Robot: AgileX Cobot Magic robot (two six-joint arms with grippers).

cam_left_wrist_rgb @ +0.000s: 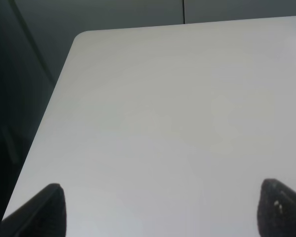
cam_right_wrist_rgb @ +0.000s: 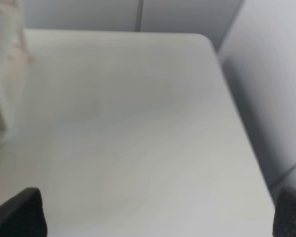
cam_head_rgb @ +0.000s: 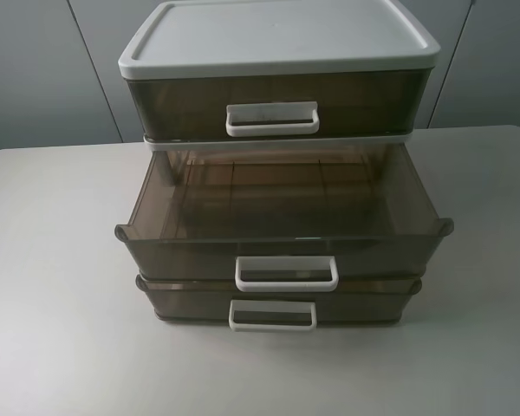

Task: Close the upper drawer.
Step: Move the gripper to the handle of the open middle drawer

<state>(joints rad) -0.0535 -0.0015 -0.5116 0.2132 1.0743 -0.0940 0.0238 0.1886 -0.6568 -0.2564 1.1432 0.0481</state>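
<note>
A smoky brown plastic drawer cabinet [cam_head_rgb: 277, 52] with a white lid stands on the table in the exterior view. Its top drawer [cam_head_rgb: 273, 104] sits flush, with a white handle [cam_head_rgb: 272, 120]. The drawer below it [cam_head_rgb: 282, 221] is pulled far out and is empty, with its white handle [cam_head_rgb: 287, 273] at the front. The lowest drawer [cam_head_rgb: 273, 305] is pulled out too. Neither arm shows in the exterior view. My left gripper [cam_left_wrist_rgb: 163, 212] is open over bare table. My right gripper [cam_right_wrist_rgb: 155, 217] is open over bare table, with a blurred edge of the cabinet [cam_right_wrist_rgb: 2, 74] off to one side.
The white table [cam_head_rgb: 52, 260] extends on both sides of the cabinet. Its rounded far corners and edges show in both wrist views, the left [cam_left_wrist_rgb: 81, 37] and the right [cam_right_wrist_rgb: 207, 39]. Grey wall panels stand behind the table.
</note>
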